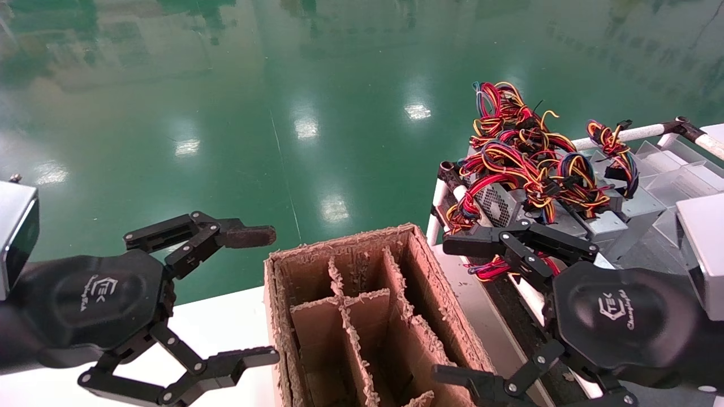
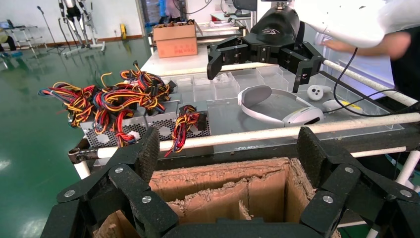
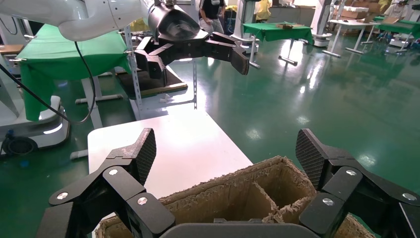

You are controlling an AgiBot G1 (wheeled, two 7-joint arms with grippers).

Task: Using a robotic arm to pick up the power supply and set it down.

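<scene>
The power supply (image 1: 496, 201) is a silver-grey metal box with a perforated side, lying on a rack at the right under a tangled loom of red, yellow and black wires (image 1: 526, 152). In the left wrist view the power supply (image 2: 148, 125) sits behind a white rail. My right gripper (image 1: 452, 311) hovers open just in front of it, over the right edge of the cardboard box (image 1: 350, 316), holding nothing. My left gripper (image 1: 257, 297) stands open at the box's left side, also holding nothing. Each wrist view looks through open fingers (image 2: 146, 148) (image 3: 143, 151) at the box.
The brown cardboard box (image 2: 223, 193) with dividers stands on a white table (image 1: 226, 322). White tube rails (image 1: 633, 133) frame the rack. Clear plastic compartments (image 1: 673, 169) and a white headset (image 2: 277, 106) lie beyond the wires. Green floor stretches behind.
</scene>
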